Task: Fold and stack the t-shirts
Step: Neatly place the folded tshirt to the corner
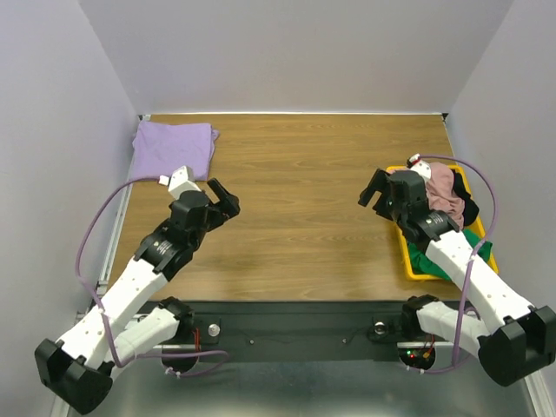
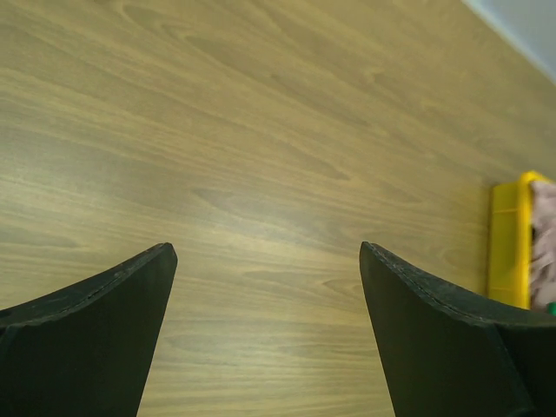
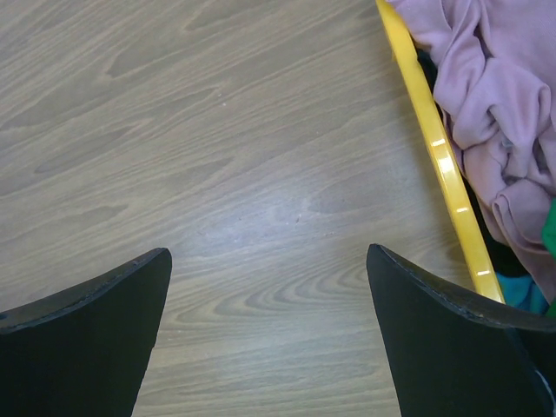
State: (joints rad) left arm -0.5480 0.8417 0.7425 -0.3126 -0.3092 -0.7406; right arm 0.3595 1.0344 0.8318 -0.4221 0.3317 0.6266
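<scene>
Top view with both wrist views. One lavender shirt (image 1: 172,148) lies folded flat at the far left corner of the table (image 1: 304,165). The others are heaped in the yellow tray (image 3: 437,152) at the right edge: a pink shirt (image 1: 447,189) lies on top, a dark shirt (image 1: 470,211) shows beneath and to its right, and a green shirt (image 1: 427,257) sits at the near end.

Handling (judged): the shirts are light, limp cloth that will drape and stretch rather than hold a shape, and nothing about them is fragile. The heap is crumpled and tangled, so a pinch on a raised ridge of the pink shirt, the top layer, looks the cleanest hold. A deep grab risks lifting two garments at once. For folding, hems and shoulder seams are the useful edges, but none can be made out in the heap.

Pose: the left gripper (image 1: 226,196) hovers over bare wood just near of the lavender shirt, its fingers spread wide and holding nothing. The left forearm reaches diagonally from the near left base. The right gripper (image 1: 372,192) hangs just left of the tray's left rim, likewise spread and empty, and is aimed at the table, not the pile. The right forearm crosses above the near part of the tray.
</scene>
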